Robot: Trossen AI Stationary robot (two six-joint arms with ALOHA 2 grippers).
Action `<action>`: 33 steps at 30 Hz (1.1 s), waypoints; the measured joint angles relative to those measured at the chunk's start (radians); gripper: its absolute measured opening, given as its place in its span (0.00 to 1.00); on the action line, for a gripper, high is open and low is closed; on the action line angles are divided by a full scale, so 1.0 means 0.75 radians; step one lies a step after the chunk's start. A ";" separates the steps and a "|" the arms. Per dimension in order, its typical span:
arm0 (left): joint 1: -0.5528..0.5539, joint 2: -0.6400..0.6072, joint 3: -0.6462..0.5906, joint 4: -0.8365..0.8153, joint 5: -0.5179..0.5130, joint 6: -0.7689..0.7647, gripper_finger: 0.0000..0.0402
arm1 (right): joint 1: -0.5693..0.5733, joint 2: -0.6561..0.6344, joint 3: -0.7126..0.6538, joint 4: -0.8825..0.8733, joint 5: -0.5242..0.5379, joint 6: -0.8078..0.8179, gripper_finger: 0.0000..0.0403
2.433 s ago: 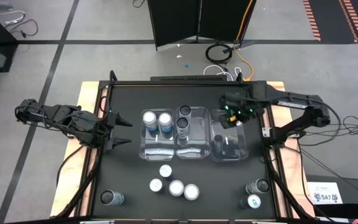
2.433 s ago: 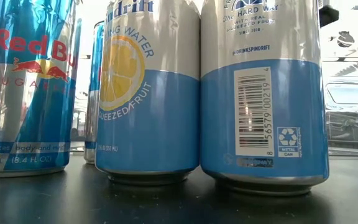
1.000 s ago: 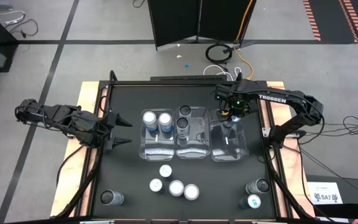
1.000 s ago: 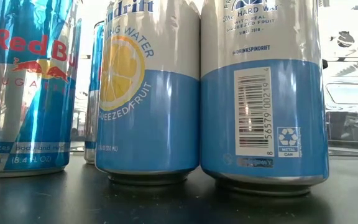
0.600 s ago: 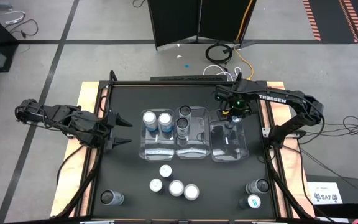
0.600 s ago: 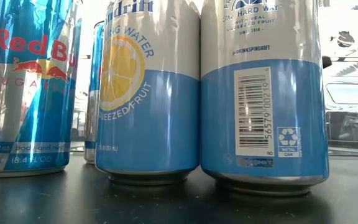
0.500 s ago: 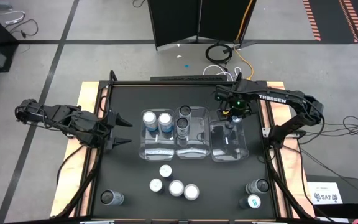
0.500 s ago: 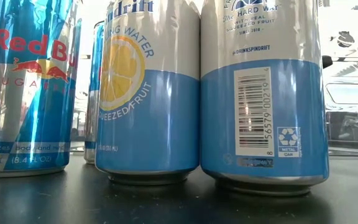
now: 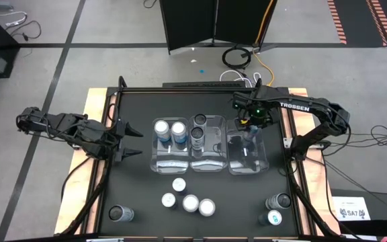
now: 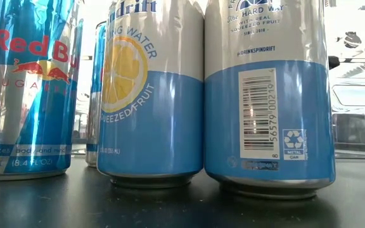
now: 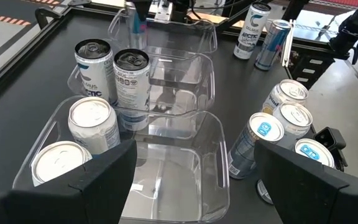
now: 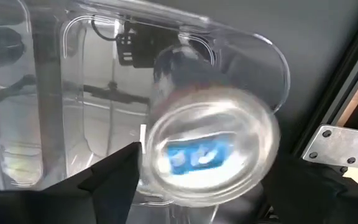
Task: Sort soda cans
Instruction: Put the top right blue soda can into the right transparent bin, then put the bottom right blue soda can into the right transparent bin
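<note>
Currently: right gripper (image 9: 248, 128) over right bin (image 9: 263, 161), fingers beside a blue-tabbed can (image 12: 207, 152); grip cannot be confirmed.
Left gripper (image 9: 134, 142) waits spread, well left of this bin; four loose cans (image 9: 189, 199) stand before it.

A black worktop (image 9: 140, 195) framed in pale wood (image 9: 94, 128) stands on a grey concrete floor (image 9: 99, 60) crossed by dark lines.

Seen from above, a black folding screen (image 9: 210, 23) stands on the floor beyond the worktop's far edge, with coiled black, white and orange cables (image 9: 240, 60) lying at its foot. Orange-and-black hazard striping (image 9: 371, 17) marks the floor at the far right corner. Loose cables (image 9: 19, 27) trail across the floor at far left, and a white label (image 9: 351, 210) lies near the right front corner.
</note>
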 joint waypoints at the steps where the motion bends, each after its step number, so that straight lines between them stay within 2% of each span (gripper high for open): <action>1: 0.000 0.000 0.000 0.000 0.000 0.000 0.83 | 0.000 0.000 0.000 0.000 0.000 -0.004 0.76; 10: 0.000 0.000 0.000 0.000 0.001 0.005 0.83 | 0.000 -0.037 0.000 -0.042 0.000 -0.017 0.78; 18: 0.000 0.000 0.000 0.000 0.001 0.004 0.83 | 0.028 -0.253 0.000 -0.043 0.018 0.108 0.78; 26: 0.000 0.000 0.000 0.000 0.001 0.004 0.83 | 0.249 -0.563 0.002 0.143 0.078 0.418 0.78; 33: 0.000 0.000 0.000 0.000 0.001 -0.016 0.83 | 0.589 -0.602 0.002 0.169 0.115 0.739 0.78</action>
